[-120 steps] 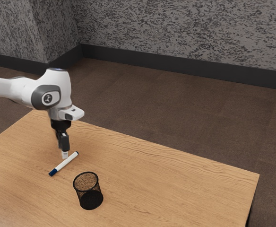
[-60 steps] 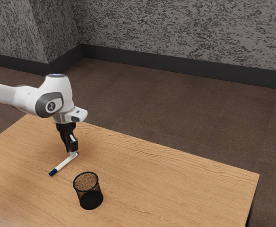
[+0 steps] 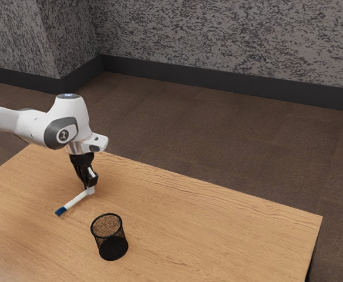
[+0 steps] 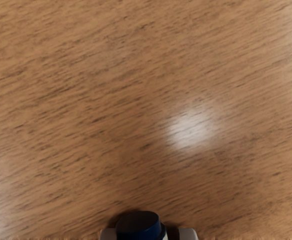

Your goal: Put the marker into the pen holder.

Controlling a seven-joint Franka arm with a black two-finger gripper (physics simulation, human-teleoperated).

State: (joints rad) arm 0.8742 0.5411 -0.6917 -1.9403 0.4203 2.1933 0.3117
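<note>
Tool [image 3: 90, 188] at marker [image 3: 74, 201], grip I cannot tell; 1 upright pen holder [image 3: 113, 248] nearby on the table [image 3: 207, 235].

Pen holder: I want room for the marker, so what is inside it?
Through the mouth of the pen holder I see mesh wall, with the table showing through, and no pen. The near wall screens the dark base, so I cannot tell whether anything small lies there.
</note>
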